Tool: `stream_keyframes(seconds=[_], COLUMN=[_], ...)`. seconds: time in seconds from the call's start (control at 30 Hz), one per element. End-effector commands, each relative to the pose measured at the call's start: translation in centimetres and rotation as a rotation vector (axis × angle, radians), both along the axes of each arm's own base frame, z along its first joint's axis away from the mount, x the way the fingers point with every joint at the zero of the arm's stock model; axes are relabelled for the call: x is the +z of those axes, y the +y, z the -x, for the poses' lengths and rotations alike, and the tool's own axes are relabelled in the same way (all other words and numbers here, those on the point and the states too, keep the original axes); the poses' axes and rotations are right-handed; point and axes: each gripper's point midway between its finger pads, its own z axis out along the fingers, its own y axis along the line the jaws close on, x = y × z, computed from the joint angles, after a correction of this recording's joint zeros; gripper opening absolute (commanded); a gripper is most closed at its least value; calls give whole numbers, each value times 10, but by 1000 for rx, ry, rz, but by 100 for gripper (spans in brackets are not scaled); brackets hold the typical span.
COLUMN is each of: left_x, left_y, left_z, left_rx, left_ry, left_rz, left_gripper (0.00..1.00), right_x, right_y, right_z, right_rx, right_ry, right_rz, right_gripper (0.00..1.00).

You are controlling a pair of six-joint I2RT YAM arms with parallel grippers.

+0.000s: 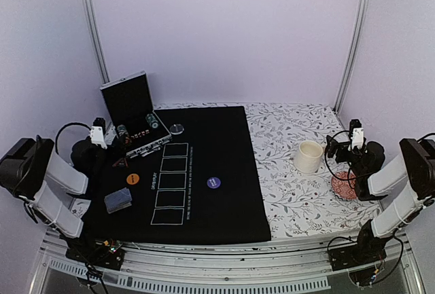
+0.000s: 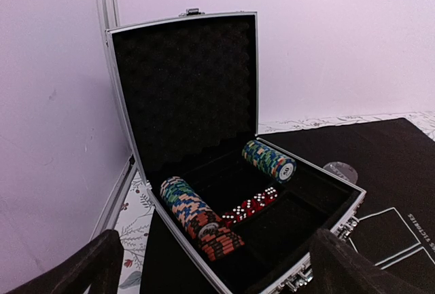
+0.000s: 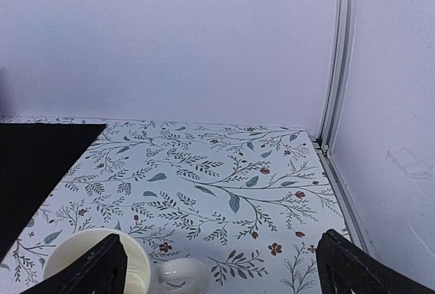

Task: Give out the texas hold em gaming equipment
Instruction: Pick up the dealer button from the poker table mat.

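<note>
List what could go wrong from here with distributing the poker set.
The chip rolls lie on their sides in the open case; a clumsy grab by the left end effector could scatter them or the dice. The right end effector hovers close to the cream cup and might tip it.

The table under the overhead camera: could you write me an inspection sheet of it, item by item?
Surface: white floral-print tablecloth, with a black felt playing mat over its left part.
Job's things: open aluminium case holding rows of striped poker chips and red dice; grey-blue card deck, orange disc, purple-blue disc and clear disc on the mat.
Clutter: cream cup and small reddish patterned dish on the cloth, right of the mat.
Claws: left claw open, facing the case; right claw open near the cup; neither holds anything.
Cables: black cable loops beside each arm.
Surroundings: plain pale walls, metal corner posts.
</note>
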Motion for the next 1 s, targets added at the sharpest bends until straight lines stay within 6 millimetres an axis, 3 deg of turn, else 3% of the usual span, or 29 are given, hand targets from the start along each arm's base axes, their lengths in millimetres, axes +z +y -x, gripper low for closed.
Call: stream_keyframes(seconds=[0.0, 0.27, 0.37, 0.47, 0.5, 0.57, 0.73, 0.87, 0.97], left_x=[1, 2, 10, 24, 39, 75, 154, 187, 203], left_y=[1, -4, -2, 25, 37, 40, 9, -30, -73], left_z=[1, 0, -1, -4, -2, 8, 16, 13, 21], left_rx=[0, -37, -23, 137, 212, 225, 57, -55, -205], left_ry=[-12, -12, -19, 25, -8, -107, -210, -93, -19], left_rz=[0, -4, -7, 55, 80, 142, 247, 269, 266], left_gripper=[98, 98, 98, 98, 98, 98, 98, 95, 93], right_x=[5, 5, 18, 50, 74, 109, 176, 203, 216], right_y=[1, 2, -2, -3, -2, 7, 47, 81, 98], right_z=[-2, -2, -8, -10, -4, 8, 28, 41, 48], right_rx=[9, 15, -7, -13, -9, 42, 299, 513, 554], right_ry=[-19, -20, -7, -15, -71, -156, -198, -83, -9], right_rz=[-5, -4, -6, -16, -34, -89, -200, -235, -225], right_gripper=[99, 99, 99, 99, 99, 99, 99, 99, 99])
